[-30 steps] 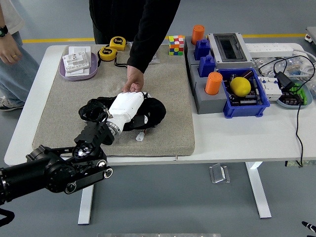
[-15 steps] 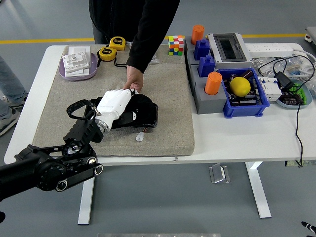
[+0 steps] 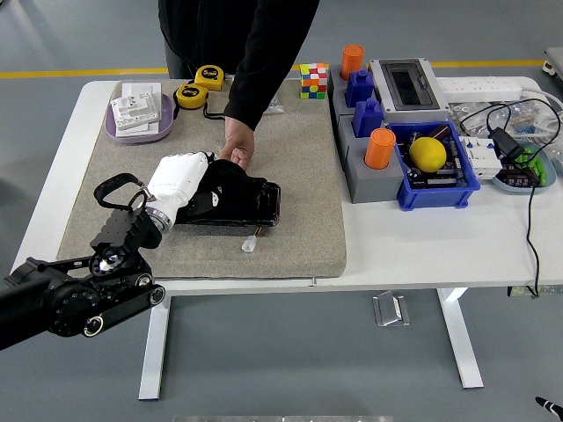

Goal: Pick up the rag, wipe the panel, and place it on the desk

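The left hand (image 3: 180, 178) is sliding toward 9 o'clock across the panel (image 3: 230, 204), well left of where it was a second ago, fingers clamped on the dark rag (image 3: 227, 180). That sweep suggests wiping is under way. The panel is lying on the mat (image 3: 299, 176), left of centre. A person's hand (image 3: 236, 148) is steadying it at its 12 o'clock edge. The right arm is not showing.
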